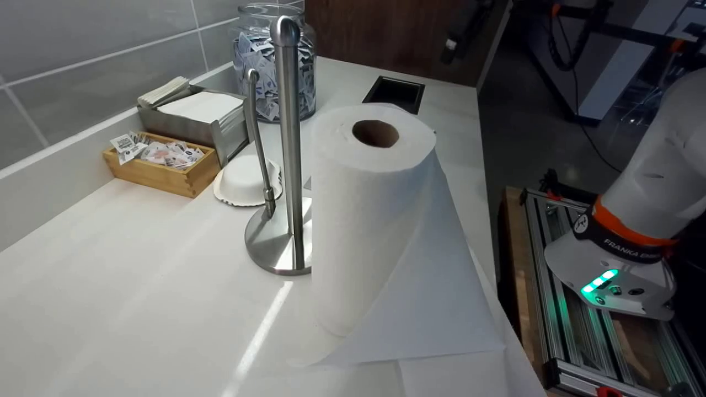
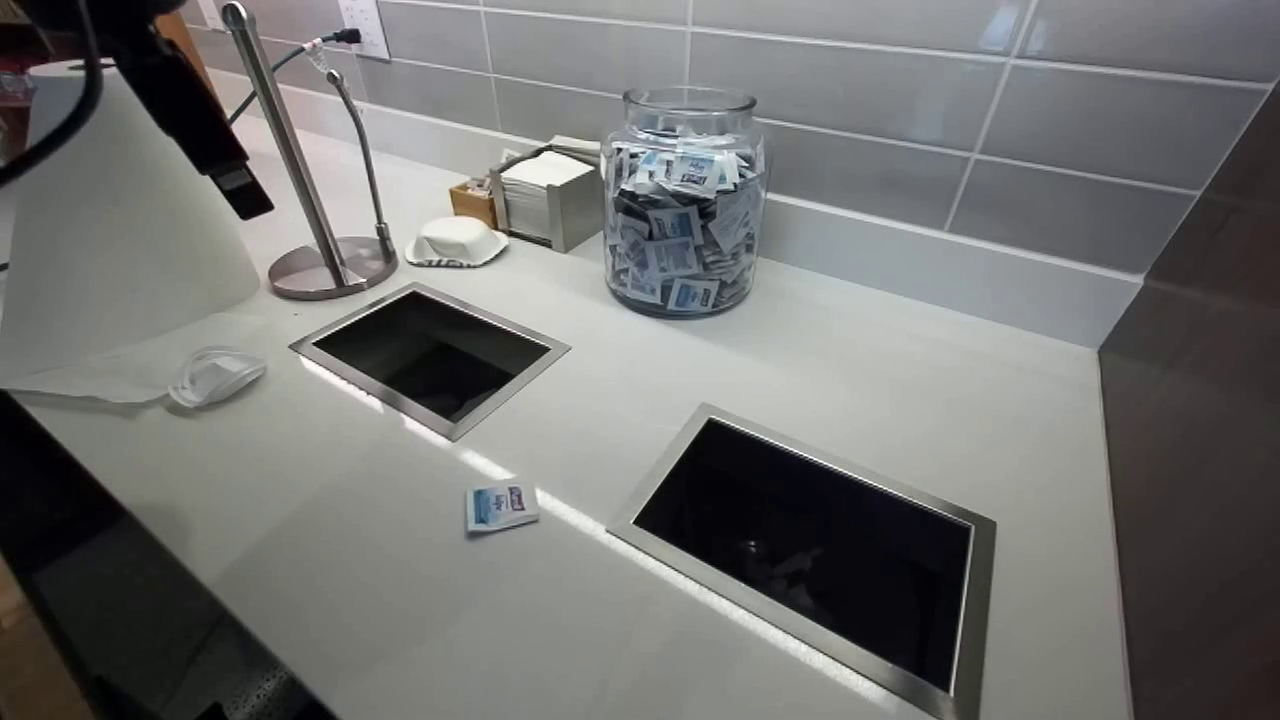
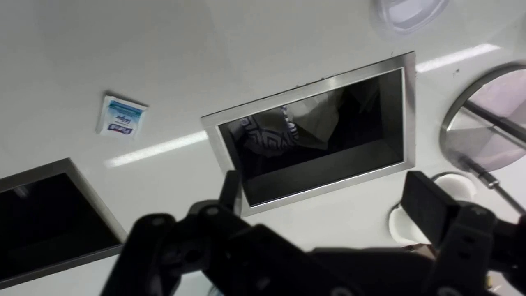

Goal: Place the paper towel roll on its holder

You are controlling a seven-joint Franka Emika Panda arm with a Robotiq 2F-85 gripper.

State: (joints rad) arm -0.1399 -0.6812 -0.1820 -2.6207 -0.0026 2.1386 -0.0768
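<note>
My claw (image 3: 328, 192) is wide, empty; I'm likely fetching; next, grab the roll (image 1: 367, 231), four o'clock from its holder (image 1: 292, 154) in an exterior view.

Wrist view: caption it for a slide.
Open jaws above the counter; a framed opening between a wipe packet and the paper towel holder.

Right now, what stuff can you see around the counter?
Towel roll: 1, white, on counter
Holder: 1, silver, beside roll
Packet jar: 1, clear, near wall
Napkin rack: 1, silver, beside jar
Packet box: 1, tan, beside rack
Bowl: 1, white, near holder
Plastic container: 1, clear, near roll
Loose packet: 1, white and blue, on counter
Openings: 2, black, silver-rimmed, in counter
Outlet: at least 1, white, on wall
Plug: 1, black, at outlet
Robot arm: 1, white, beside counter
Gripper: 1, black, open above counter
</note>
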